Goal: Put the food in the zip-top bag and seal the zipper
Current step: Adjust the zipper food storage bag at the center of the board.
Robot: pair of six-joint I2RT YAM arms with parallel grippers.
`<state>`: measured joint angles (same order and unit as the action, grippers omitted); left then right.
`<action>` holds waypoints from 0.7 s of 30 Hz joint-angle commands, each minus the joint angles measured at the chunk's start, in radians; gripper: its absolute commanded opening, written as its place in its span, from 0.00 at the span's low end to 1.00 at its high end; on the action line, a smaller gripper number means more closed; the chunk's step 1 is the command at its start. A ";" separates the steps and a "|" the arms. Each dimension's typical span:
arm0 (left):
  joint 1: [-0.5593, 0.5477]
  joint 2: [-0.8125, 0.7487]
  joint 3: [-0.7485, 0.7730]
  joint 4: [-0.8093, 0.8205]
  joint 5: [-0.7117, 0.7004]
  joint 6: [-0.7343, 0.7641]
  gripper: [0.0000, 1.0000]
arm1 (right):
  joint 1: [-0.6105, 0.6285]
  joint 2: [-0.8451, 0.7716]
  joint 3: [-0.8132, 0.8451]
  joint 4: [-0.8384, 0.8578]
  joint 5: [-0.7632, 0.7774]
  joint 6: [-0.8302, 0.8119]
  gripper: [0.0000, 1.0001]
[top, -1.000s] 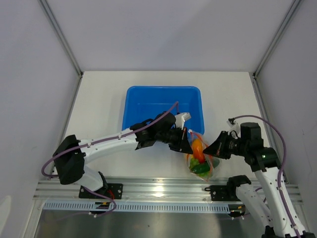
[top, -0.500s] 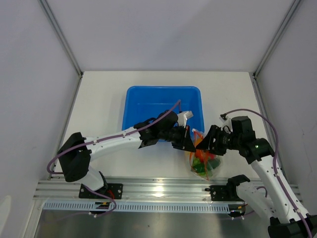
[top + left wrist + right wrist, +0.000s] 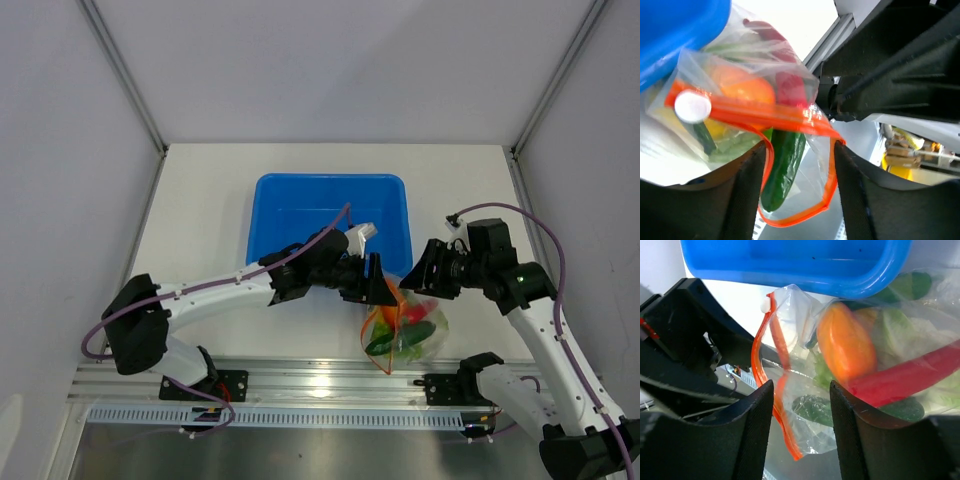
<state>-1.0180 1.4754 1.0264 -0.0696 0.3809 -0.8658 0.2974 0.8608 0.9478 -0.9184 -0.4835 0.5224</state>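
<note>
The top camera looks down over the whole table [image 3: 200,200]. Both wrist cameras sit close, facing each other across the bag [image 3: 812,165], which all three views share.

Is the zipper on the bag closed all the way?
No, in the left wrist view the zipper of the bag gapes, its two orange strips hanging apart in an open loop.

We are looking at a white table [image 3: 200,190], boxed in by plain pale walls [image 3: 330,70] behind it and on both sides. Metal posts [image 3: 122,72] are standing at its far corners, and overhead light is glinting on the aluminium rail [image 3: 300,380] along its near edge.
</note>
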 commanded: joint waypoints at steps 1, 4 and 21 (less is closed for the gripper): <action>-0.002 -0.063 -0.019 0.091 -0.028 -0.044 0.62 | 0.003 0.004 0.045 0.006 0.011 0.004 0.50; -0.014 -0.055 -0.008 0.082 -0.033 -0.059 0.65 | 0.003 0.004 0.031 0.021 -0.017 0.021 0.49; -0.228 -0.167 0.067 -0.352 -0.574 -0.050 1.00 | 0.005 -0.026 0.028 0.029 0.029 0.024 0.49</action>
<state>-1.2205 1.3037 1.0298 -0.3393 -0.0681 -0.9085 0.2974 0.8402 0.9478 -0.9138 -0.4820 0.5453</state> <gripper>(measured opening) 0.994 0.490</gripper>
